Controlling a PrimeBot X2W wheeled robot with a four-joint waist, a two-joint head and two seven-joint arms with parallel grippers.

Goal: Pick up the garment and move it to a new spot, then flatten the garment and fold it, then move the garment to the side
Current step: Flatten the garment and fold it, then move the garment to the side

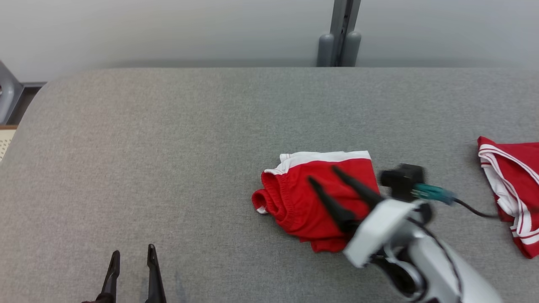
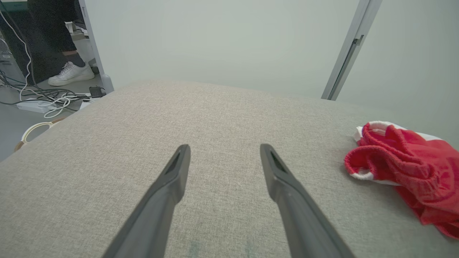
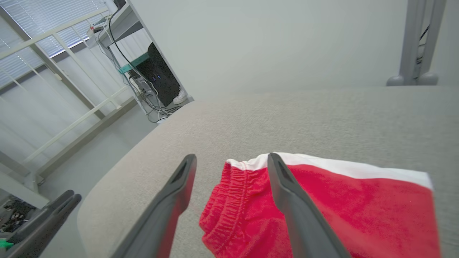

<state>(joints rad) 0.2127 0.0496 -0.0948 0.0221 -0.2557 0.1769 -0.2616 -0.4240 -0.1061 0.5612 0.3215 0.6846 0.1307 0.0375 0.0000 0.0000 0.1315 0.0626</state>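
Right gripper [image 1: 323,174] is over the garment [image 1: 303,198], fingers spread wide with nothing between them. In the right wrist view one finger crosses the red cloth and the other lies over bare grey surface [image 1: 168,147] just off the bunched waistband. Whether the tips touch the fabric, I cannot tell. The garment, red shorts with a white band, sits right of centre in the head view as a compact, layered bundle. My read is that the folding is done and the right gripper is now moving off empty. Left gripper [image 1: 133,250] waits at the lower left of the head view, also open and empty, well apart from the cloth.

To lift the bundle well, bite through all the layers, not just the top one, or the fold will likely peel open on the lift. The waistband at the bundle's left edge looks thick and easy to pinch, but a grab there alone would let the rest dangle. Better to come in low, slide one finger under the edge, close firmly and move gently. Mind the second red garment [image 1: 509,198] at the right edge of the head view, and set down clear of it.
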